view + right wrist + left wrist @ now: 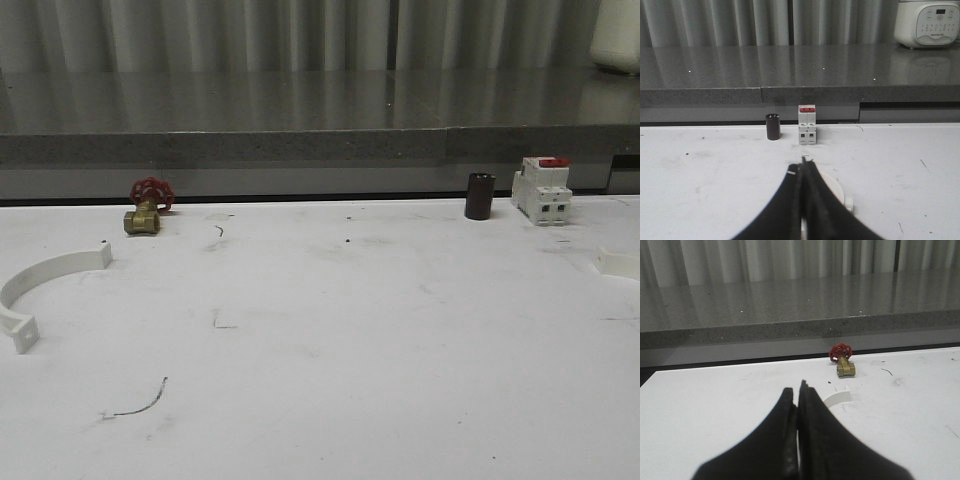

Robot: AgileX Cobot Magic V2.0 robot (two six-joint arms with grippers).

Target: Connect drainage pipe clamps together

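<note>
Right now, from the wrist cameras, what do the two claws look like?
Both look alike: the left claw and the right claw each have two matte black fingers, broad at the base and tapering to narrow tips. I can make out no cables, markings or sleeves.

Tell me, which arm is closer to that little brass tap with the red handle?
Left. Its closed fingers point toward the brass tap, a clamp half between them. The right fingers face the circuit breaker at the table's other side.

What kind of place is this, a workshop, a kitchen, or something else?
Probably a lab or test bench set up for hardware tasks: a scuffed white table holding a brass valve, a circuit breaker and a pipe clamp half.
</note>
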